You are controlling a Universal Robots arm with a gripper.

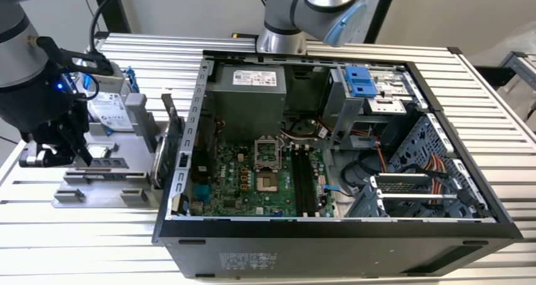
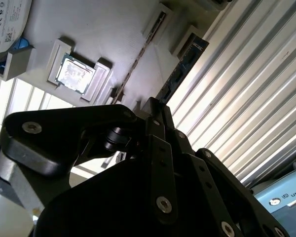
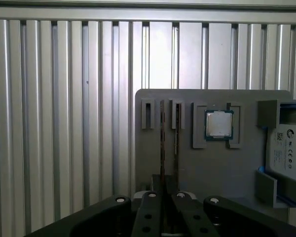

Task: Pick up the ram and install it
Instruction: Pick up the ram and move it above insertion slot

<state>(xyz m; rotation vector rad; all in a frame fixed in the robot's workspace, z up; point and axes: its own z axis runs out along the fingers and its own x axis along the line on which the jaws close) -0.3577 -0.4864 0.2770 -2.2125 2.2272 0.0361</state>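
The ram point(image 1: 109, 162) is a thin dark stick with black chips, standing on edge in the slots of a grey fixture tray point(image 1: 100, 194) at the exterior view's left. In the second wrist view the ram point(image 2: 180, 71) runs along the tray's edge, just beyond my gripper point(image 2: 153, 106). In the first wrist view the ram point(image 3: 163, 143) is a thin edge-on line leading down to my gripper point(image 3: 164, 195). My gripper point(image 1: 71, 153) hangs directly over the tray, close above the ram. The open computer case point(image 1: 192, 140) holds the green motherboard point(image 1: 251, 184) with black memory slots point(image 1: 303, 178).
On the tray also sit a processor chip point(image 3: 218, 123) and a silver hard drive with blue rails point(image 3: 288, 153). A green card with a metal bracket point(image 1: 172, 147) stands between tray and case. A second robot arm point(image 1: 310, 9) stands behind the case. The table point(image 1: 75, 247) is ribbed aluminium.
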